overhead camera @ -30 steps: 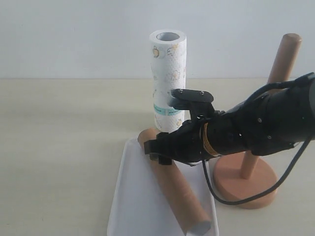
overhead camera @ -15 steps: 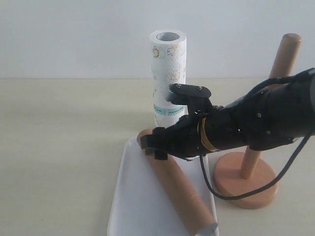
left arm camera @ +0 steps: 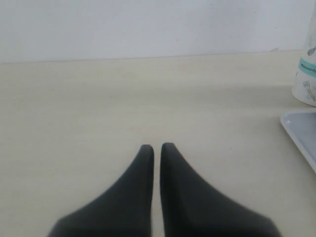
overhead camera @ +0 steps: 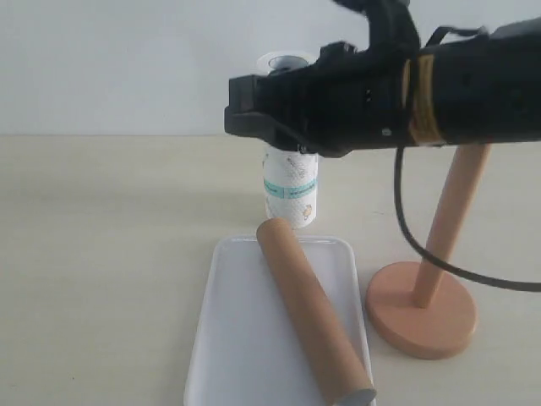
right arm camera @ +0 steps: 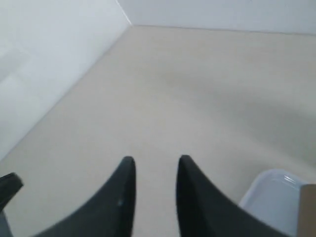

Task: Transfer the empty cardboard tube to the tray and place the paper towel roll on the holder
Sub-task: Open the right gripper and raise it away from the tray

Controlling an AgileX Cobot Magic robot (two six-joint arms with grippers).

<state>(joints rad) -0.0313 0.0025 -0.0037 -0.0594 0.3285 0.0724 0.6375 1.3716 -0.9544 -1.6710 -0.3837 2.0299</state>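
Note:
The empty cardboard tube (overhead camera: 308, 313) lies slantwise on the white tray (overhead camera: 232, 338), with nothing touching it. Behind the tray stands the paper towel roll (overhead camera: 290, 193); my right arm crosses in front of its upper half. The right gripper (overhead camera: 245, 110) hangs high above the table at the roll's top and left side. In the right wrist view that gripper (right arm camera: 156, 163) is open, with only bare table between its fingers. The wooden holder (overhead camera: 420, 317) stands right of the tray, its post bare. My left gripper (left arm camera: 157, 146) is shut and empty, low over the table.
The left wrist view catches a tray corner (left arm camera: 301, 133) and the foot of the roll (left arm camera: 307, 79) at its edge. The right wrist view has a tray corner (right arm camera: 274, 197) and the tube's end (right arm camera: 308, 207). A white wall runs behind the table.
My right arm has lifted off the tube and risen from tray level to the top of the roll. Its jaws now stand wider apart. The tube stays on the tray.

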